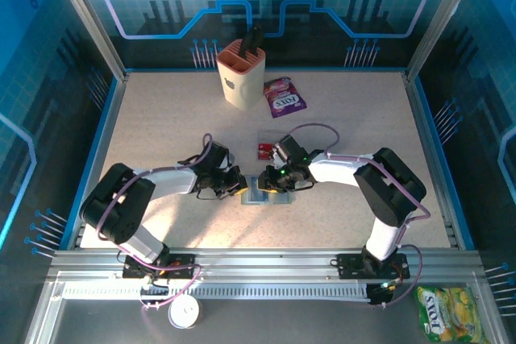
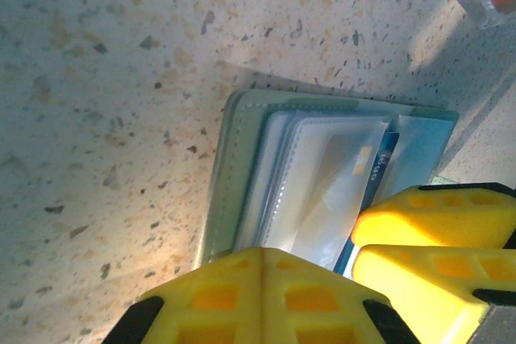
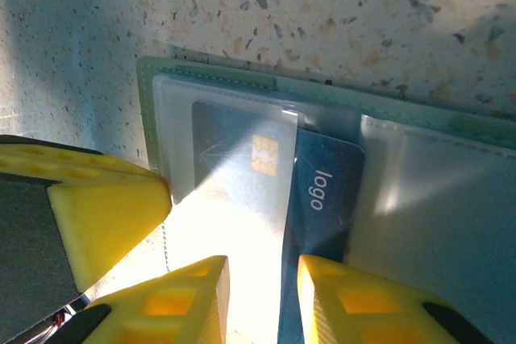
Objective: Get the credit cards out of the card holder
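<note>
Card holder (image 1: pixel 264 192) lies open and flat on the worktop (image 1: pixel 161 118), about midway across and nearer the near edge than the far one, with a gripper on each side.

Right wrist view: a blue card (image 3: pixel 326 199) carries the word "logo" in white. It sits tilted and partly out from under the clear sleeves (image 3: pixel 435 199). Beside it, tucked inside a sleeve, is a darker chip card (image 3: pixel 238 155) with a gold chip. I can read no writing on that one.

Right gripper (image 3: pixel 262 267): the yellow fingers stand a little apart and the blue card's lower edge runs into the gap. I can't tell whether the pads are biting on it.

Left gripper (image 2: pixel 262 259): fingers pressed together, the tip down on the left edge of the holder's green cover.

Toward the far edge stands a beige slotted cup (image 1: pixel 240 78) with a dark handle (image 1: pixel 255 38) poking out of one slot. Just beside it to the right lies a purple packet (image 1: pixel 284 96) that reads "FOX'S".

Red cards (image 1: pixel 264 149) rest with a clear plastic piece (image 1: pixel 270 136) near the worktop's middle, just behind the right gripper.

Off the worktop, past the near right corner, a yellow-green packet (image 1: pixel 448 314) is also marked "FOX'S".
</note>
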`<state>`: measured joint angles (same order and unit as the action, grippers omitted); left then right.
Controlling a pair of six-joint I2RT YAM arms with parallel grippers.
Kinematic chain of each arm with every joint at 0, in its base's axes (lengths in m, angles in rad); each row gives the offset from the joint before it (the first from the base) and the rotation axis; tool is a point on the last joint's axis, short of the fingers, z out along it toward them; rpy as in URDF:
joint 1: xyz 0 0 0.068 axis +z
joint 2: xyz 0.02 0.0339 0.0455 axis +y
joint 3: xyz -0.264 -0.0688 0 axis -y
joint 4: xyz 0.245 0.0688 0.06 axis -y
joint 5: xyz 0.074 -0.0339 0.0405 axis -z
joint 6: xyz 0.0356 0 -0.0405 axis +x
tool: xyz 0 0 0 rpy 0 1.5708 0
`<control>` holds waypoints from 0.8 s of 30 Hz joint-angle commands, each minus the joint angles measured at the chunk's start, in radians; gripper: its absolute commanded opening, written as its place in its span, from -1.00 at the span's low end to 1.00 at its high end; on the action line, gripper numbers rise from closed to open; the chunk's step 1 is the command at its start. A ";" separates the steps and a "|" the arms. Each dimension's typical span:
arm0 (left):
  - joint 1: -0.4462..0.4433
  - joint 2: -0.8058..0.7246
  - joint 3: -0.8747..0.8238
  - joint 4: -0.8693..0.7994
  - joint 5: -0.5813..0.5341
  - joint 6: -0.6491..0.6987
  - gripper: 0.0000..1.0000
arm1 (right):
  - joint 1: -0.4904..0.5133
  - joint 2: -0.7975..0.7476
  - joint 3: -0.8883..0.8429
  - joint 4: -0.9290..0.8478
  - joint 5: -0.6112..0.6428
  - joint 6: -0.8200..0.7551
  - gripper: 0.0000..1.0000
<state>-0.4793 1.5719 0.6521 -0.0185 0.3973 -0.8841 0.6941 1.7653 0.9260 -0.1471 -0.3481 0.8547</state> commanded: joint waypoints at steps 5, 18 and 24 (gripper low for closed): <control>0.000 -0.034 0.042 -0.057 0.010 0.004 -0.87 | 0.013 -0.027 0.019 -0.048 0.012 -0.016 -0.39; -0.060 0.027 0.089 -0.050 0.014 -0.007 -0.87 | -0.002 -0.015 0.015 -0.029 0.004 -0.024 -0.39; -0.068 0.014 0.084 -0.061 -0.014 -0.011 -0.88 | -0.007 -0.009 0.013 -0.018 -0.003 -0.028 -0.39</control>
<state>-0.5419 1.5909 0.7177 -0.0479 0.3973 -0.8909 0.6930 1.7576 0.9260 -0.1642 -0.3450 0.8440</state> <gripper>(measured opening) 0.065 0.306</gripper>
